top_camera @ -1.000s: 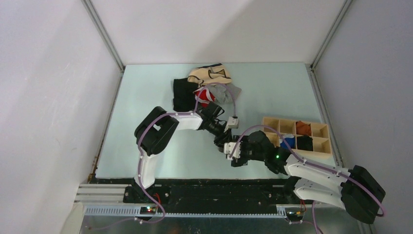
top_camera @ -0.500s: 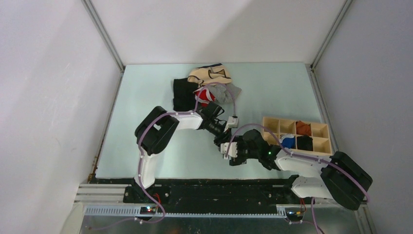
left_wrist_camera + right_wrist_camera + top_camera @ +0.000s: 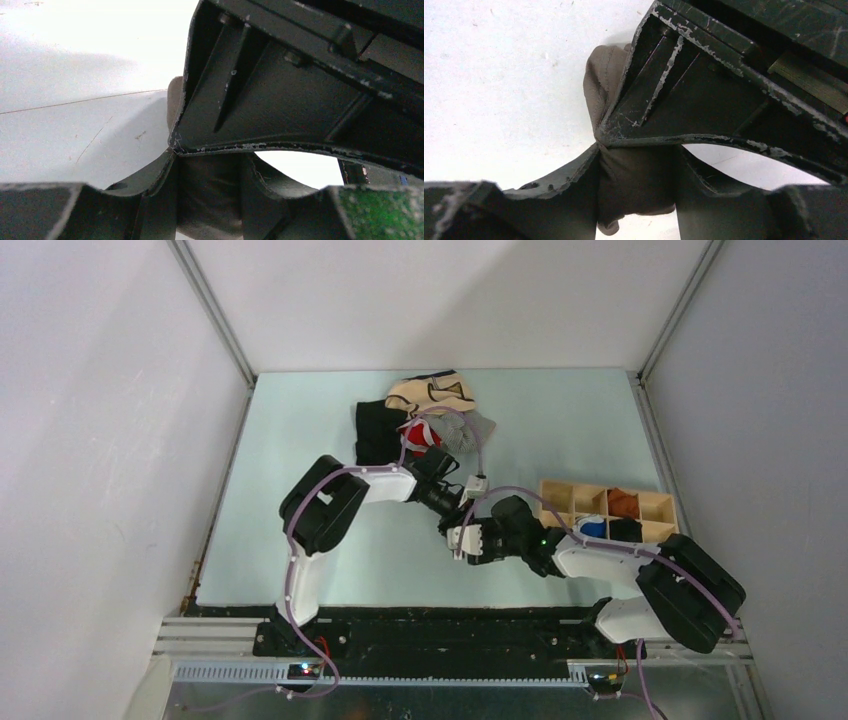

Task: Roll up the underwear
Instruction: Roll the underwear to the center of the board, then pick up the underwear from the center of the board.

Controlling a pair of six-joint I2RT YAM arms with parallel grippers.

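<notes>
Right gripper (image 3: 599,142): fingertips pinched together on fabric.
Underwear (image 3: 634,182): olive-brown, bunched; one fold bulges at 12 o'clock of the pinch, the rest at 5 o'clock.
Table (image 3: 499,75): pale, at 9 o'clock.

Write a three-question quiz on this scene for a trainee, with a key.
1. True or false: the left tool and the right tool are both shut on the underwear.
2. In the top view, the wooden tray stands: A. left of both tools; B. right of both tools; C. between them.
3. Fill in: the pinched fabric in the right wrist view is ___ in colour.
Key: 1 true. 2 B. 3 olive-brown.
</notes>
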